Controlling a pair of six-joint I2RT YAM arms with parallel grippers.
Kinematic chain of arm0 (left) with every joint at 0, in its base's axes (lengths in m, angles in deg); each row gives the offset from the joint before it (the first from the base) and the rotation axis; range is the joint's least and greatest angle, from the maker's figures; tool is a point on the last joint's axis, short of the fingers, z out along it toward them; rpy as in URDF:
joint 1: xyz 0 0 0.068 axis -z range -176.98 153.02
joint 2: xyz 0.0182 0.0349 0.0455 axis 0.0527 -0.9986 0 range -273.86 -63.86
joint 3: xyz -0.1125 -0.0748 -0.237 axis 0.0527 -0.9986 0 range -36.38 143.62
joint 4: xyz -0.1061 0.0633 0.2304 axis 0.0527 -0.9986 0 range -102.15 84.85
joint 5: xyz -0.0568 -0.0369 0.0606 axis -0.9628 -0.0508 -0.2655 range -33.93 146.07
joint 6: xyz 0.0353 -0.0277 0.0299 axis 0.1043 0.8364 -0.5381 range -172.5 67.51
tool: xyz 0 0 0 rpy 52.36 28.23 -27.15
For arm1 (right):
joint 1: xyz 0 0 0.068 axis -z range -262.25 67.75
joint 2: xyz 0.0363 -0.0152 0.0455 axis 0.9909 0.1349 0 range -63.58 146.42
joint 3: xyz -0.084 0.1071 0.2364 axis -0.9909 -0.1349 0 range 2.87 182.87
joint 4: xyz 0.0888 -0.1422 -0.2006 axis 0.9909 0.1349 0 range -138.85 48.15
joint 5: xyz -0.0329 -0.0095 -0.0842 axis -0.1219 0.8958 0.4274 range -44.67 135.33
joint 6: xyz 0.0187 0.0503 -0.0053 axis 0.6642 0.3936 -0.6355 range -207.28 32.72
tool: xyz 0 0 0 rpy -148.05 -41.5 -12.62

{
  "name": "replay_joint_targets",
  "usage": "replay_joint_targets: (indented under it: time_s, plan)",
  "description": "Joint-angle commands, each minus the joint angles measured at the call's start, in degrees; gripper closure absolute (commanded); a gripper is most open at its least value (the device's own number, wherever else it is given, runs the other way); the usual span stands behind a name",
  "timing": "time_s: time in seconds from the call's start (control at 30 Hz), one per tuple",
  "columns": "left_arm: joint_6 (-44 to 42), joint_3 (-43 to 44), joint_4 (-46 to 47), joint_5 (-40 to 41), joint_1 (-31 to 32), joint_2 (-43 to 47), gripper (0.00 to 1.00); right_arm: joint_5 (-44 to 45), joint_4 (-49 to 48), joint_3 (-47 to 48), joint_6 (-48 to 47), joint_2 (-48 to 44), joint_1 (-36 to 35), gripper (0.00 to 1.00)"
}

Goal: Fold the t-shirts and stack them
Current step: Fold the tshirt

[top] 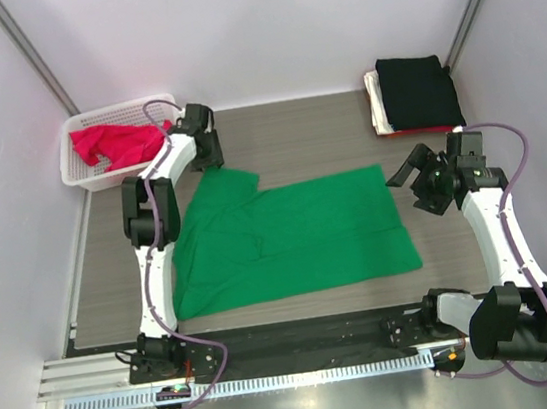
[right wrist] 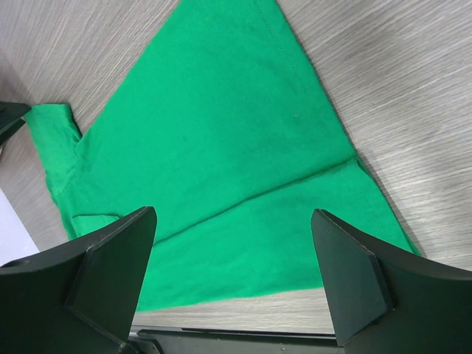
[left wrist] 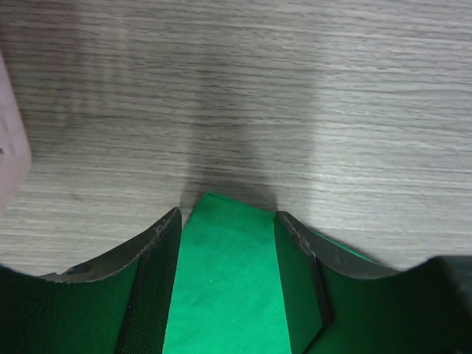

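The bright green t-shirt lies flat across the middle of the tabletop, one sleeve pointing far left. The right gripper hovers over its right edge, jaws wide and empty. Farther back, the left gripper sits low at that sleeve, jaws narrow, straddling the sleeve tip but not clamped. The front side is already folded in, and another fold looks about to begin; next, each gripper must pinch an edge. Beyond, a red-pink t-shirt lies in the basket, and a black t-shirt tops the folded stack.
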Motion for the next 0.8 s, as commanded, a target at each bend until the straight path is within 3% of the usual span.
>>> replay_joint_targets:
  time_s: [0.0,0.2,0.33,0.53,0.63,0.77]
  plan:
    - [-0.46,2.34,-1.03,1.50,0.17,-1.19,0.46,-1.11,-2.07,0.25,-1.13,-0.97,-0.22,0.08]
    - [-0.37,3.39,-1.11,1.41,0.08,-4.44,0.54,-0.93,-2.42,-0.01,-1.22,-0.88,-0.22,0.08]
    - [0.51,3.13,-1.29,0.36,0.17,-4.54,0.75,-0.23,-2.34,0.07,-1.13,-0.71,-0.22,0.08]
    - [0.78,1.29,-1.47,0.53,0.17,0.03,0.98,0.65,-4.35,0.60,-0.26,2.79,-0.39,0.08]
    - [0.69,0.15,-1.99,1.23,0.17,3.02,1.00,2.23,-6.64,2.43,0.45,6.04,-2.66,0.09]
    - [1.30,-2.05,-2.78,1.50,0.26,7.32,1.00,12.04,-6.38,10.25,-0.87,18.41,-9.96,0.11]
